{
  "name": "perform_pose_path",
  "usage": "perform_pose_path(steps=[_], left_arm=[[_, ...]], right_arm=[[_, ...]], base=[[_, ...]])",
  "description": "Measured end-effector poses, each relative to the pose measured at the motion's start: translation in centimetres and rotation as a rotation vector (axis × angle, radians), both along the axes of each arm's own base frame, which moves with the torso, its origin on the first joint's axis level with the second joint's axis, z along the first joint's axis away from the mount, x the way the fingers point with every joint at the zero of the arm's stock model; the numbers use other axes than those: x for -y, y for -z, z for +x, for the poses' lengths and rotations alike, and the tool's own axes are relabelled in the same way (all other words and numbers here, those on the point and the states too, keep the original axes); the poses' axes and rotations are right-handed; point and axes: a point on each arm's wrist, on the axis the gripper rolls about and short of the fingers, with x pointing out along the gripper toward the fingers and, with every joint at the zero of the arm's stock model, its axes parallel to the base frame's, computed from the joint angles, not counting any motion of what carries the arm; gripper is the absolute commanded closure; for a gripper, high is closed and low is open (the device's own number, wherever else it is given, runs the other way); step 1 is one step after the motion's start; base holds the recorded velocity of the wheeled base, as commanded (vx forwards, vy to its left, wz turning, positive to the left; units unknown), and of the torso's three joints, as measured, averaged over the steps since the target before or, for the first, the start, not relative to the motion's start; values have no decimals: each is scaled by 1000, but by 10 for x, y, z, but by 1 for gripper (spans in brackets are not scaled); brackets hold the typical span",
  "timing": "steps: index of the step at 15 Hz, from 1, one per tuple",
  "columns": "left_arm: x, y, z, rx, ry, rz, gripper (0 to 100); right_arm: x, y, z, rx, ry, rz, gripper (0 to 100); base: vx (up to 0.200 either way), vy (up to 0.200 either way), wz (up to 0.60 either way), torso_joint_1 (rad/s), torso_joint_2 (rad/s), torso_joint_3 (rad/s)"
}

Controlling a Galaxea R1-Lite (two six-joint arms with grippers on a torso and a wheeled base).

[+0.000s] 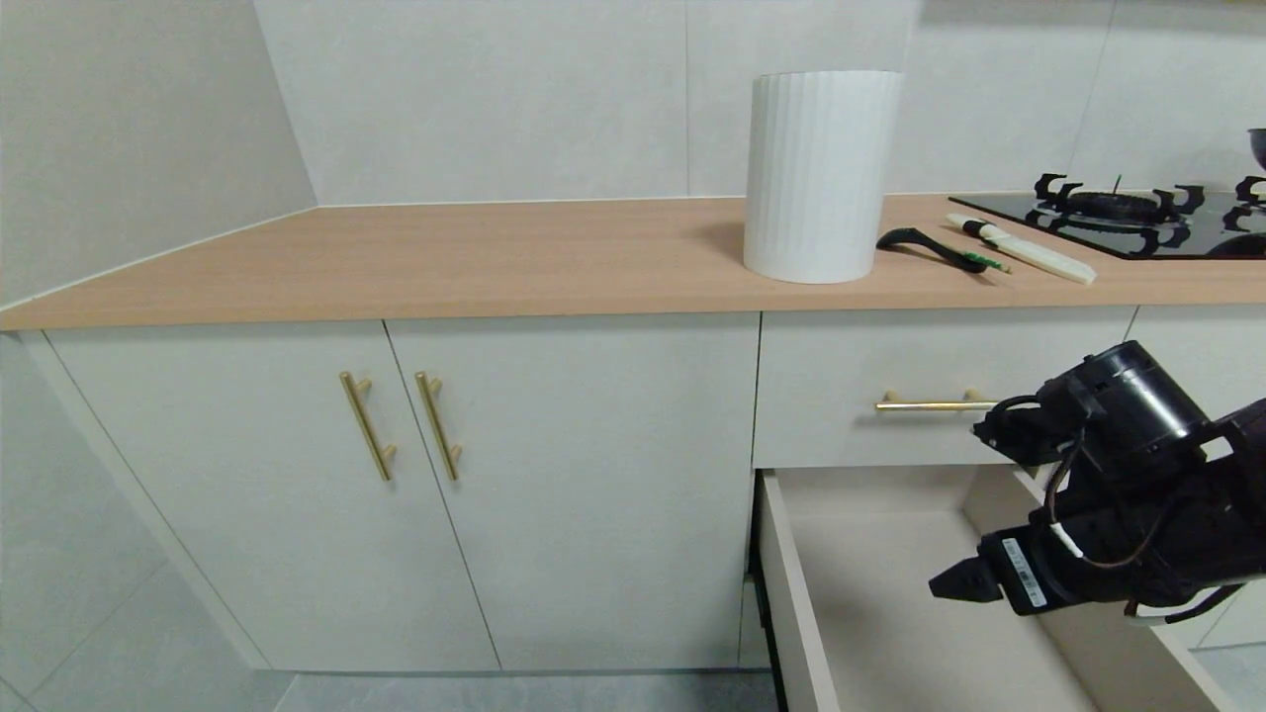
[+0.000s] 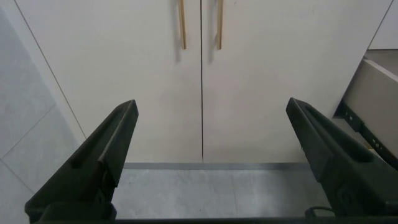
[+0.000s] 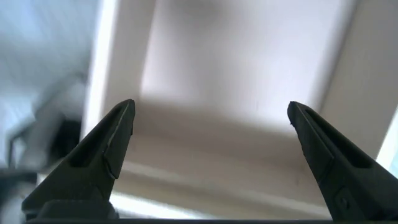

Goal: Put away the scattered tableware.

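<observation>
- A white ribbed canister (image 1: 821, 178) stands upright on the wooden worktop (image 1: 495, 257), near its front edge; every place below is given from it.
- The black spoon (image 1: 930, 247) lies flat on the worktop just right of the canister, its bowl end nearest the canister's base.
- A long cream-coloured utensil (image 1: 1034, 255) lies a little farther right, slanted, beside the spoon's handle; a small green-tipped piece (image 1: 989, 262) lies between the two.
- A black hob (image 1: 1118, 213) is set into the worktop well to the canister's right, beyond the utensils.
- Under the canister and slightly right is a closed drawer front with a brass handle (image 1: 935, 403).
- Beneath that, an open drawer (image 1: 791, 593) is pulled out, pale inside.
- The right hand (image 1: 954, 585) hangs over the open drawer, below and right of the canister, pointing left; in the right wrist view its fingers (image 3: 109, 155) are spread wide apart with nothing between them.
- The left hand (image 2: 211, 106) faces the double cupboard doors (image 1: 415, 475) below and left of the canister; its fingers (image 2: 106, 155) are likewise wide apart and grip nothing.
- Two brass bar handles (image 2: 200, 25) sit either side of the seam between the doors.
</observation>
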Motion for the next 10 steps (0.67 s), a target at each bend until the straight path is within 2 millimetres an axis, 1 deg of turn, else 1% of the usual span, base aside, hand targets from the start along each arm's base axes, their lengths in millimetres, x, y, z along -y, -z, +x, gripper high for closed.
perform_pose_path(steps=[3, 8, 10], left_arm=[[0, 0, 0, 0, 0, 0, 0], [0, 0, 0, 0, 0, 0, 0], [0, 0, 0, 0, 0, 0, 0]], right_arm=[[5, -9, 2, 66, 24, 26, 0], [11, -16, -1, 95, 40, 31, 0], [11, -17, -1, 99, 41, 32, 0]], base=[[0, 0, 0, 0, 0, 0], [0, 0, 0, 0, 0, 0], [0, 0, 0, 51, -268, -215]])
